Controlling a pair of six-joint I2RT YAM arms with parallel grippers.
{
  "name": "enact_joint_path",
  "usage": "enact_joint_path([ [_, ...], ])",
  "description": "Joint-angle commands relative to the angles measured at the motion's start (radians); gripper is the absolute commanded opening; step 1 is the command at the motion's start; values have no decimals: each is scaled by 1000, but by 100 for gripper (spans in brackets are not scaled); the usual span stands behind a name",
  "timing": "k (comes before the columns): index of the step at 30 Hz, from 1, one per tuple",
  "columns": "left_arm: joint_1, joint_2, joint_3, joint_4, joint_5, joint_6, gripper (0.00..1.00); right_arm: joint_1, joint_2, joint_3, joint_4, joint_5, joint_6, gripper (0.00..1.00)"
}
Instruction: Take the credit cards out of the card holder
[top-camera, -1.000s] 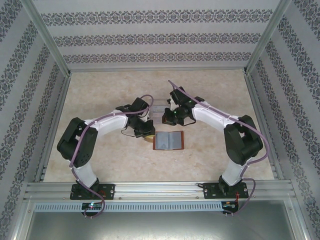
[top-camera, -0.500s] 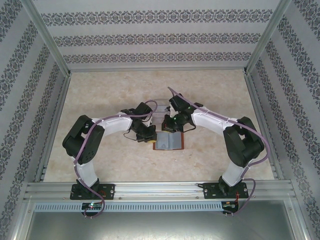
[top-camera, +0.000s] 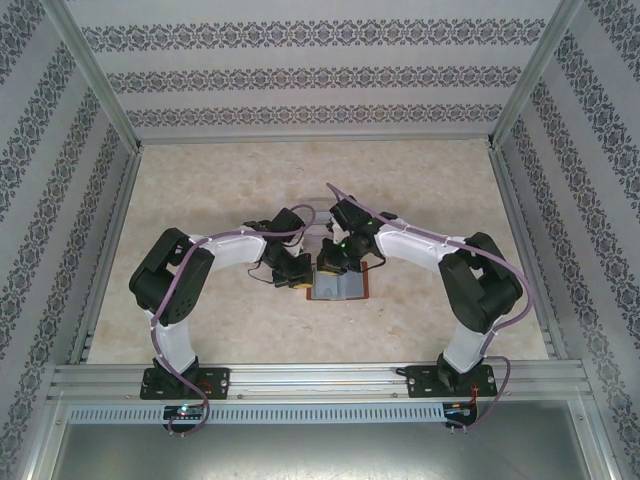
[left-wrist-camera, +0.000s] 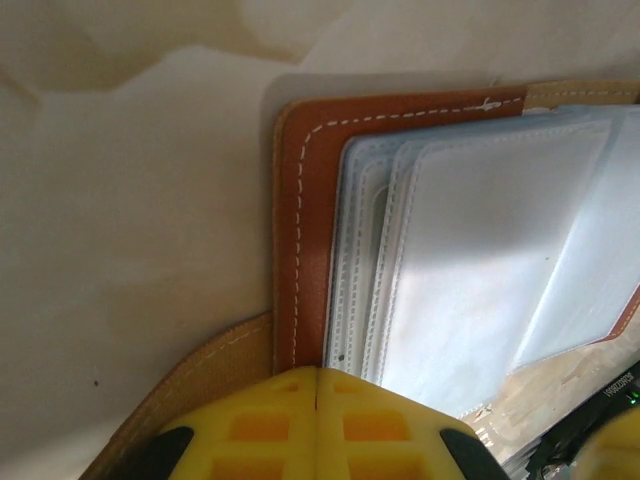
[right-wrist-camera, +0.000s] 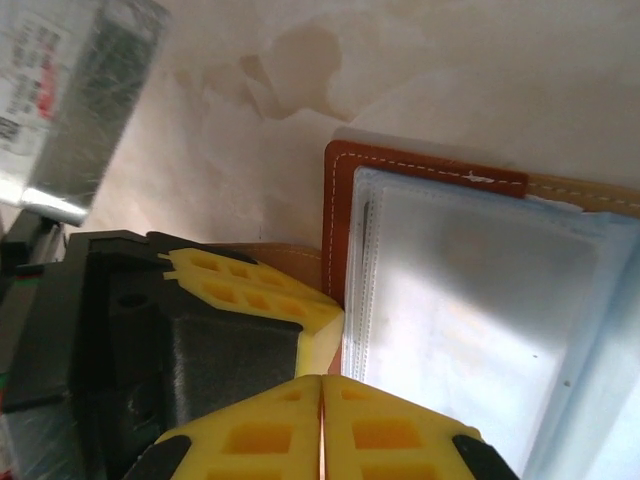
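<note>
Both of my pincers are working at the left end of the card holder (top-camera: 347, 288) in the overhead view. My left pincer (top-camera: 298, 279) is pushing in against its left edge, and my right pincer (top-camera: 330, 263) is hanging over its far left corner, so the two are almost meeting. The card holder is lying open and flat with its long axis running across the table, and much of it is stretching away to the right of both pincers. Through the left wrist camera, my left pincer is showing its yellow fingers pressed together with only a seam between them. It is sitting where the tan strap tab (left-wrist-camera: 195, 385) is leaving the brown leather, though I cannot tell whether it is pinching that strap. The blue-grey pockets (left-wrist-camera: 470, 260) are fanning out just beyond it. Through the right wrist camera, my right pincer is likewise showing its fingers together and gripping nothing, right at the near edge of the pockets, with the left pincer's fingers crowding in beside it. I am guessing the credit cards are sitting inside those pockets, but I cannot tell card from sleeve. I am judging the right pincer the nearer one, needing to part and reach rightward along the pockets.
</note>
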Motion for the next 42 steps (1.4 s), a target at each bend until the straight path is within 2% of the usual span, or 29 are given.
enact_joint_path([
  [1, -9, 13, -34, 12, -15, 14, 5, 13, 36, -12, 18, -16, 26, 10],
  [15, -8, 5, -41, 29, -14, 0, 5, 20, 105, 0, 12, -11, 18, 13],
  [24, -8, 2, -47, 34, -12, -2, 5, 28, 105, 13, -64, 57, -11, 20],
  [42, -8, -3, -48, 34, -10, -2, 5, 48, 91, 98, -241, 196, -61, 27],
])
